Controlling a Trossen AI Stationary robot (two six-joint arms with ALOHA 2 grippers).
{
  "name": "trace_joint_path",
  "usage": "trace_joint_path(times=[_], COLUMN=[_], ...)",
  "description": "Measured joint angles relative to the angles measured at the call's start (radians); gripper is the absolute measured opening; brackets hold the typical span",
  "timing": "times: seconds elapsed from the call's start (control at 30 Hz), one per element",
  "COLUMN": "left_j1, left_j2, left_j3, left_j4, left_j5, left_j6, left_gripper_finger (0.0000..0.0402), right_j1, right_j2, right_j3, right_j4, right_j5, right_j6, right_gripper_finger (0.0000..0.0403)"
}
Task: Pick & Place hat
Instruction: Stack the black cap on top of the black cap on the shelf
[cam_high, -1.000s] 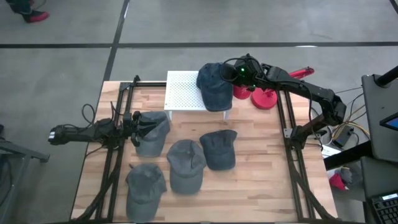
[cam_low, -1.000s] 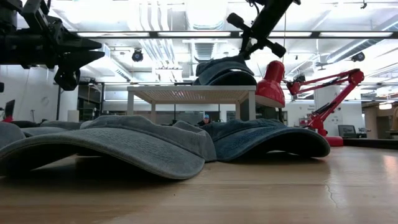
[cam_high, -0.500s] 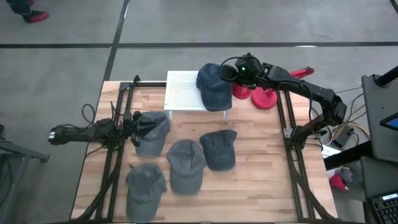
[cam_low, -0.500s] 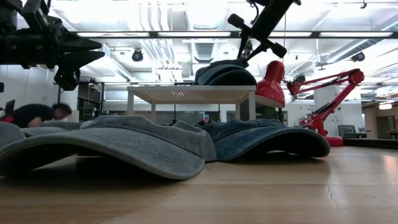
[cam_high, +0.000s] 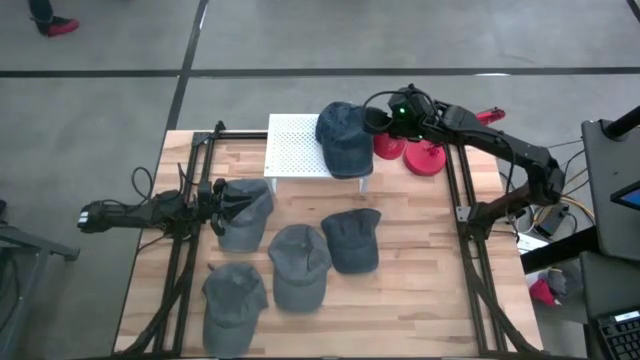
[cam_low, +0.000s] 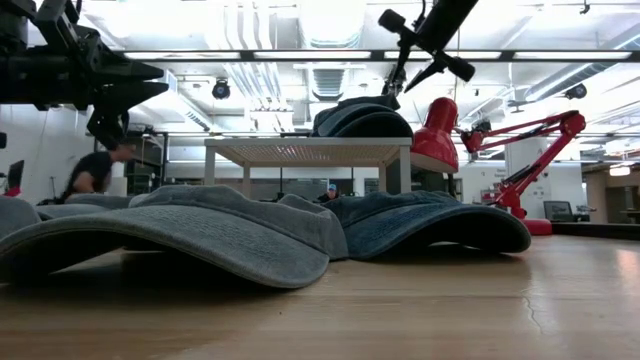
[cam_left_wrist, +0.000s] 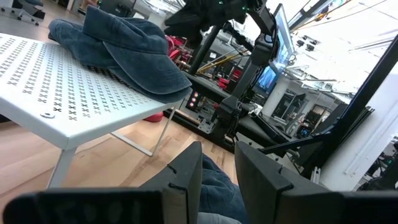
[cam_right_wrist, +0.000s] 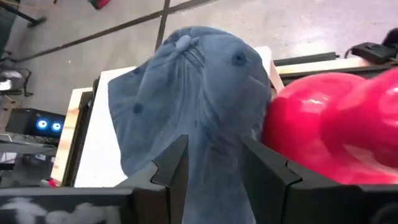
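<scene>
A dark blue hat (cam_high: 342, 138) lies crown up on the right end of a white perforated stand (cam_high: 295, 147). Its brim (cam_left_wrist: 152, 78) juts past the stand's edge. My right gripper (cam_high: 373, 118) hangs open just above and to the right of the hat's crown (cam_right_wrist: 199, 81), touching nothing. In the low view it (cam_low: 415, 60) stands clear over the hat (cam_low: 362, 117). My left gripper (cam_high: 222, 203) waits level at the table's left. Its fingers (cam_left_wrist: 186, 180) are parted over a grey hat (cam_high: 247, 212).
Three more grey-blue hats (cam_high: 298, 262) (cam_high: 352, 238) (cam_high: 233, 293) lie on the wooden table's near half. A red desk lamp (cam_high: 420, 155) stands close by the stand's right side, next to my right gripper. Black frame rails (cam_high: 460, 200) run along both table sides.
My right gripper has opened and let go of the hat's crown, then risen and drawn back a little toward the table's right edge, rolling slightly. The hat's pinched-up top has settled, and the hat stays on the stand.
</scene>
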Motion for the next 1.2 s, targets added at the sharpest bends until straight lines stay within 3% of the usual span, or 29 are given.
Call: trace_joint_path(times=[0.67, 1.2], left_j1=[0.000, 0.000], left_j2=[0.000, 0.000], left_j3=[0.000, 0.000], left_j4=[0.000, 0.000], left_j5=[0.000, 0.000], left_j6=[0.000, 0.003], left_gripper_finger=[0.0099, 0.0099], right_j1=[0.343, 0.608], right_j2=[-0.068, -0.067], right_j3=[0.000, -0.098], right_j4=[-0.074, -0.128], right_j5=[0.000, 0.010], right_j6=[-0.020, 0.179], right_gripper_finger=[0.0090, 0.0086])
